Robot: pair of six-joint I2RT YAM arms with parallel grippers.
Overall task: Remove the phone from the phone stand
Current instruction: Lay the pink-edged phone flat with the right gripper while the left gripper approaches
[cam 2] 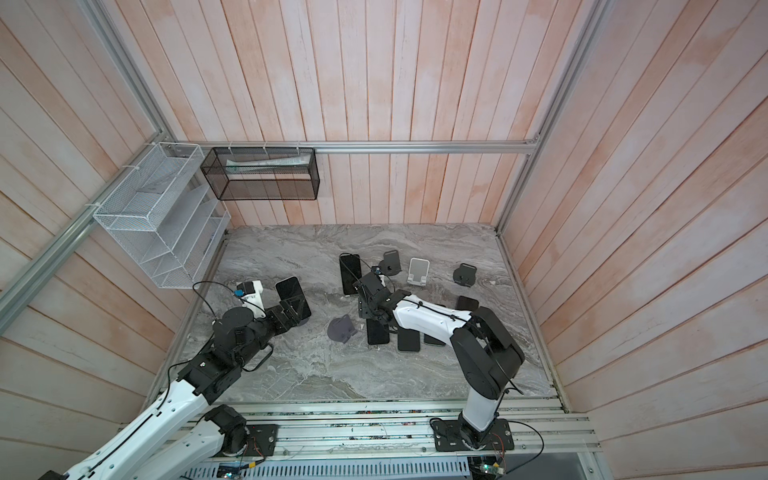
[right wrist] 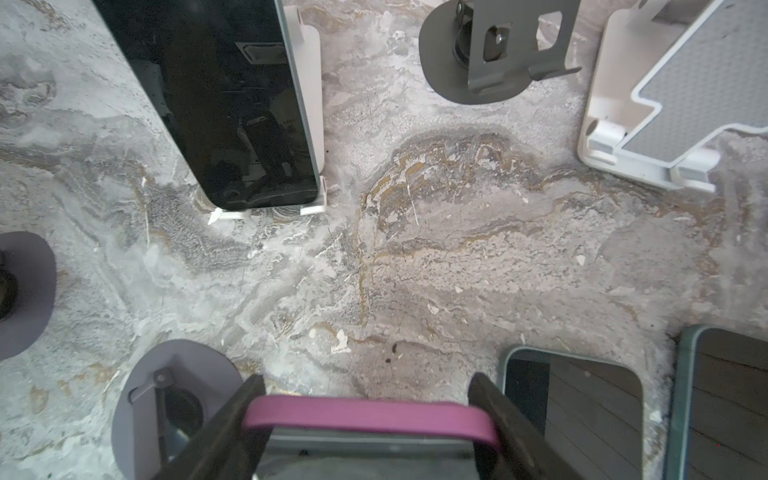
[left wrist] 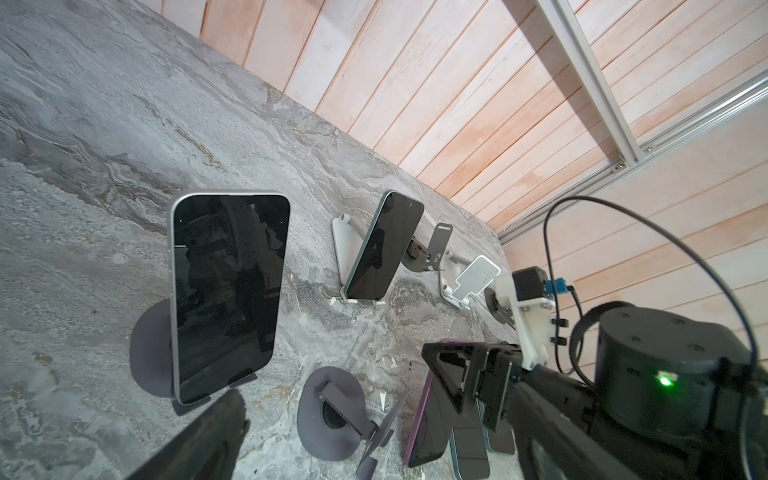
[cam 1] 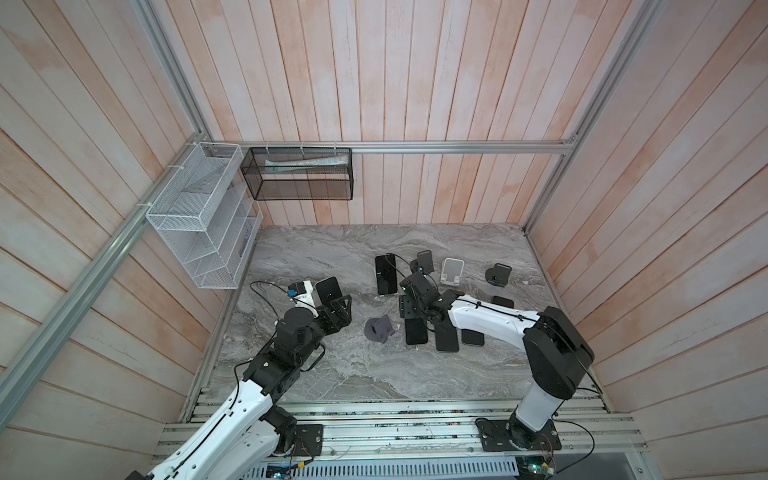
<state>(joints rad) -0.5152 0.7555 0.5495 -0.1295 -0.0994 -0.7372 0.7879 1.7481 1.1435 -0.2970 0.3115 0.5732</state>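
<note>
So the left gripper (cam 1: 338, 308) is spread wide right by a dark phone (cam 1: 327, 286) propped on its purple stand (left wrist: 147, 353) (can't tell if a finger touches it). Further right there's an empty stand (cam 1: 379, 328), then the right gripper (right wrist: 366, 377) clamped on a purple-edged phone (right wrist: 370, 415), just beside some flat phones (cam 1: 446, 340).
</note>
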